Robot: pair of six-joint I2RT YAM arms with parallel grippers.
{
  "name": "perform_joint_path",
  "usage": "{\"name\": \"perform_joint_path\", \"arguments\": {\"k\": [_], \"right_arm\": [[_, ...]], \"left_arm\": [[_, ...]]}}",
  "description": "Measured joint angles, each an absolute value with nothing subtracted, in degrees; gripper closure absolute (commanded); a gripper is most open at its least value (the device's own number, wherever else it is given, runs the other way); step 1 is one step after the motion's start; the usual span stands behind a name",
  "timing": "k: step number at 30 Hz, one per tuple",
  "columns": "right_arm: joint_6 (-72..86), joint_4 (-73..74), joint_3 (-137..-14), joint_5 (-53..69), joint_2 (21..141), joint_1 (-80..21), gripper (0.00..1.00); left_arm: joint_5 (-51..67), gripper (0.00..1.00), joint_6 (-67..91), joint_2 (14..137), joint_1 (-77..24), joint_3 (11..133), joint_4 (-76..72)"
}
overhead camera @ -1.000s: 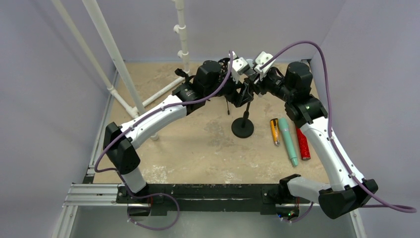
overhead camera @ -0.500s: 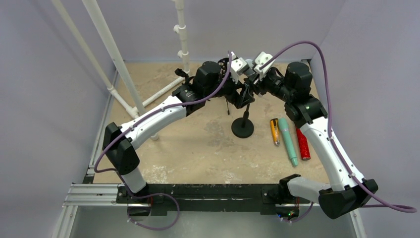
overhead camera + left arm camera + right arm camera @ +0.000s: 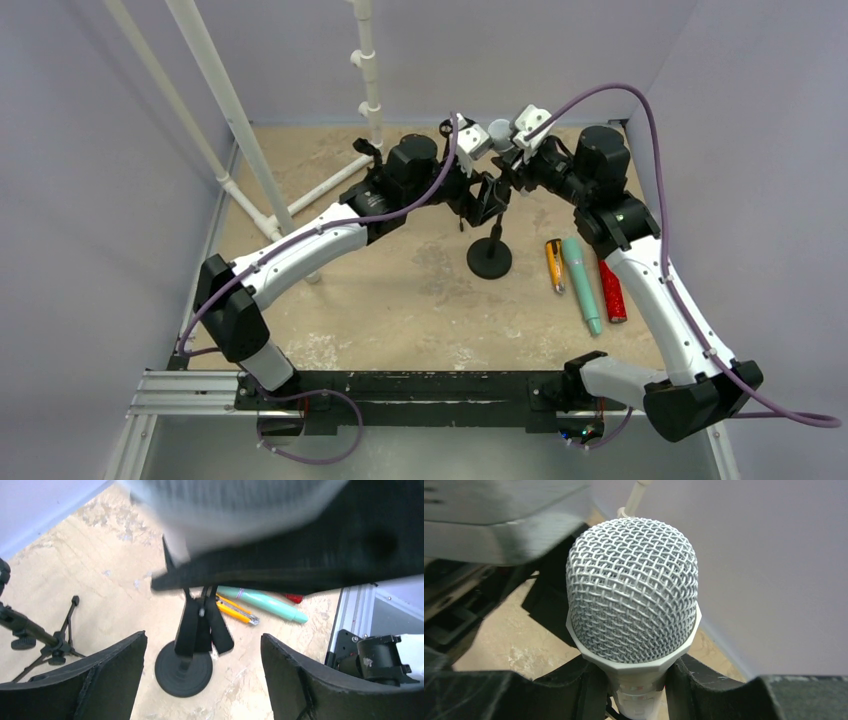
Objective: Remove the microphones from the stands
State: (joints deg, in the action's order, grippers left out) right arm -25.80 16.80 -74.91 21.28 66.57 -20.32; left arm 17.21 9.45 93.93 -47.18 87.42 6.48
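The microphone has a silver mesh head and a pale body. My right gripper is shut on its neck just under the head, with a black finger on each side. From above, the mesh head shows between the two wrists, over the black stand. My left gripper is open, its jaws wide apart, a little left of the stand's clip and above the round base, touching nothing. The microphone's lower end is hidden, so I cannot tell whether it sits in the clip.
Right of the stand lie an orange cutter, a teal microphone and a red glittery one. A small black tripod stands left of the base. White pipes rise at the back left. Walls enclose the table.
My left gripper has opened wider and moved only slightly, staying near the stand's top. The mesh head now shows between the wrists. The right gripper holds still.
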Motion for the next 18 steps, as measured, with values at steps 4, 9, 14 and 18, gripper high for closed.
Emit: {"name": "perform_joint_path", "arguments": {"k": [4, 9, 14, 18], "right_arm": [[-23.88, 16.27, -74.52, 20.05, 66.28, -19.42, 1.00], [-23.35, 15.68, -74.17, 19.55, 66.22, -19.44, 1.00], [-22.94, 15.14, -73.67, 19.03, 65.91, -19.44, 1.00], [-22.79, 15.18, -73.58, 18.96, 65.71, -19.42, 1.00]], "left_arm": [[16.38, 0.16, 9.32, 92.92, -47.29, 85.10, 7.01], [15.77, 0.16, 8.64, 92.66, -47.29, 83.64, 6.94], [15.22, 0.18, 7.92, 92.62, -47.29, 83.50, 6.83], [14.66, 0.21, 7.84, 92.64, -47.29, 83.55, 6.85]]}}
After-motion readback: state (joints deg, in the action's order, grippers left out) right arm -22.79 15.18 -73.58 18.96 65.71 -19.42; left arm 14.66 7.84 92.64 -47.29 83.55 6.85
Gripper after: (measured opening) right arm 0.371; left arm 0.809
